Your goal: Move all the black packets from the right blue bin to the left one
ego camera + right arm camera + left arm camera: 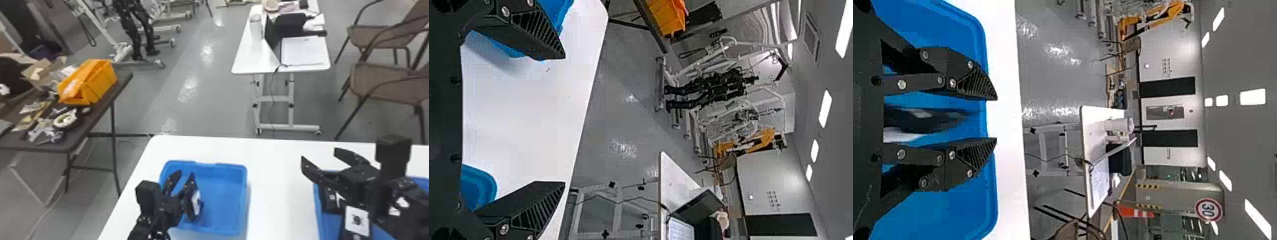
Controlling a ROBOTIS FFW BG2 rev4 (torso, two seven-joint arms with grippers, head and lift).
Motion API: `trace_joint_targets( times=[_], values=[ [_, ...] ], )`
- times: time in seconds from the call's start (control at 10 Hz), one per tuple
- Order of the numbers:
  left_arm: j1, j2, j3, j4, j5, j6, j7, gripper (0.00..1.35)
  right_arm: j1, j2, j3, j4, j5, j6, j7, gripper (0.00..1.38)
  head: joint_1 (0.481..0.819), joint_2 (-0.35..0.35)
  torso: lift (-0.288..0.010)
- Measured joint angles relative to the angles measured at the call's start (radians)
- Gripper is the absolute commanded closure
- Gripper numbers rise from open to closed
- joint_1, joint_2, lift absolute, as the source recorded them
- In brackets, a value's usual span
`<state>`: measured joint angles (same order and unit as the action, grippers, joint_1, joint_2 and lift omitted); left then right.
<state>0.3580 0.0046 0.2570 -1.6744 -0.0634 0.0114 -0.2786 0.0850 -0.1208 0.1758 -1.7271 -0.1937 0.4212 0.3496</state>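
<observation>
White table (277,188) supports two bins. Left blue bin (242,201) stands flat; right blue bin (328,227), partly hidden, stands well apart to the right of the left blue bin.

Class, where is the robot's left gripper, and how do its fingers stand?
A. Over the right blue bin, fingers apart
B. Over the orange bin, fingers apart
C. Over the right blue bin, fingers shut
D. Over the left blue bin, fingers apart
D: the left gripper is over the left blue bin, with a clear gap between its fingertips.
</observation>
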Motion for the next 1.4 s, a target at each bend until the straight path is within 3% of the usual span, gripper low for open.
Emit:
trace_joint_targets(
  times=[0.2, 0.7, 1.0, 1.4],
  values=[
    [-0.002, 0.0, 0.013, -0.001, 0.009, -0.043, -0.001, 0.11, 0.055, 0.002, -0.031, -0.048, 0.013, 0.012, -0.052, 0.12, 0.695, 0.263, 0.0],
    [-0.008, 0.0, -0.034, -0.014, 0.108, -0.134, -0.007, 0.12, 0.255, 0.006, -0.15, -0.16, 0.046, 0.106, -0.094, 0.12, 0.695, 0.161, 0.0],
    [-0.007, 0.0, -0.038, -0.014, 0.117, -0.14, -0.007, 0.12, 0.274, 0.026, -0.191, -0.096, 0.05, 0.1, -0.103, 0.12, 0.695, 0.131, 0.0],
    [-0.013, 0.0, -0.051, -0.015, 0.116, -0.138, -0.007, 0.12, 0.208, 0.044, -0.221, 0.077, 0.053, 0.036, -0.103, 0.12, 0.695, 0.095, 0.0]
  ],
)
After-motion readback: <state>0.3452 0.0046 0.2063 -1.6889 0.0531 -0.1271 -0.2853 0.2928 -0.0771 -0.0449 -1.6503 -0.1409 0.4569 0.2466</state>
